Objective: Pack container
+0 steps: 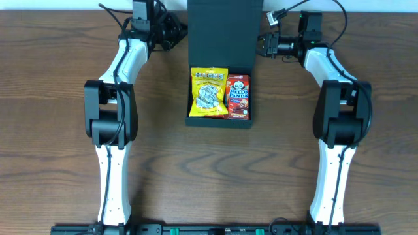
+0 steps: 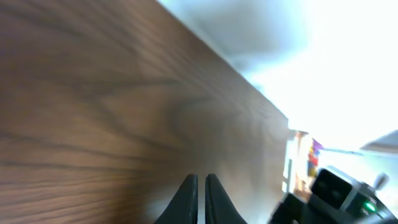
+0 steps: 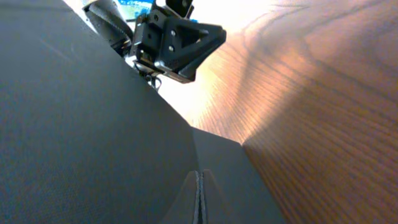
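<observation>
Overhead: open container (image 1: 219,122) lies lengthwise near-to-far, lid (image 1: 225,32) at far end.

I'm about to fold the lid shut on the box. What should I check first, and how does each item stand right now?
1. The dark teal-green square box has its lid flap laid back open: ok.
2. The yellow crinkly snack bag is inside: ok.
3. The red Hello Panda carton is inside, beside the bag: ok.
4. The left pincer is shut, holding nothing: ok.
5. The right pincer is shut, next to the flap; contact: cannot tell.
6. Snacks below the rim: cannot tell.
</observation>
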Robot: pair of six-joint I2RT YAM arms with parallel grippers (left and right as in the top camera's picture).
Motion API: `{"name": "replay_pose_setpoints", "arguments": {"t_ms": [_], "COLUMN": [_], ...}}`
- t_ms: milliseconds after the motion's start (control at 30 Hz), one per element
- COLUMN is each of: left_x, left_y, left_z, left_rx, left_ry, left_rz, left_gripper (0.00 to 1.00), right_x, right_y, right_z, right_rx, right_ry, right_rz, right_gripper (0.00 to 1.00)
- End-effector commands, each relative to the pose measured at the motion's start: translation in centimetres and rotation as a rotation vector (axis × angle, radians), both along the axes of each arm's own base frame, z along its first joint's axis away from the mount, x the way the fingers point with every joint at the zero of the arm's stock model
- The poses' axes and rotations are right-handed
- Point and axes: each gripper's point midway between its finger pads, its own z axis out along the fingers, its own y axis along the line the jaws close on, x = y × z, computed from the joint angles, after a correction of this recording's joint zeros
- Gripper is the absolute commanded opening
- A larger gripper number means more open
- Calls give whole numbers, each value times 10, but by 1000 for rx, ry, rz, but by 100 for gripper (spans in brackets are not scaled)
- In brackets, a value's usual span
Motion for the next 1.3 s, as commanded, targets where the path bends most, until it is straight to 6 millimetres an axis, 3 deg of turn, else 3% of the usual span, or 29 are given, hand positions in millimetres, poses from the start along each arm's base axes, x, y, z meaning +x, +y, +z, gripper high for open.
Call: {"name": "replay_pose_setpoints", "arguments": {"t_ms": [0, 333, 700, 1267], "left_x": [-10, -37, -87, -88], "left_y": [-13, -38, -49, -49], "left_z": [5, 46, 91, 94], "left_rx": [-70, -231, -376, -374], "left_ry": [-7, -134, -360, -388], "left_rz": [-92, -350, -723, -738], "left_gripper": [7, 9, 9, 9], "right_x": [-8, -12, -13, -5], "right_y": [5, 6, 5, -2], "right_z": [4, 7, 9, 8], "right_rx": [35, 54, 63, 43], "right_ry": [-13, -33, -43, -47], "right_rz": [48, 72, 82, 46], "right_gripper": [1, 2, 2, 2]}}
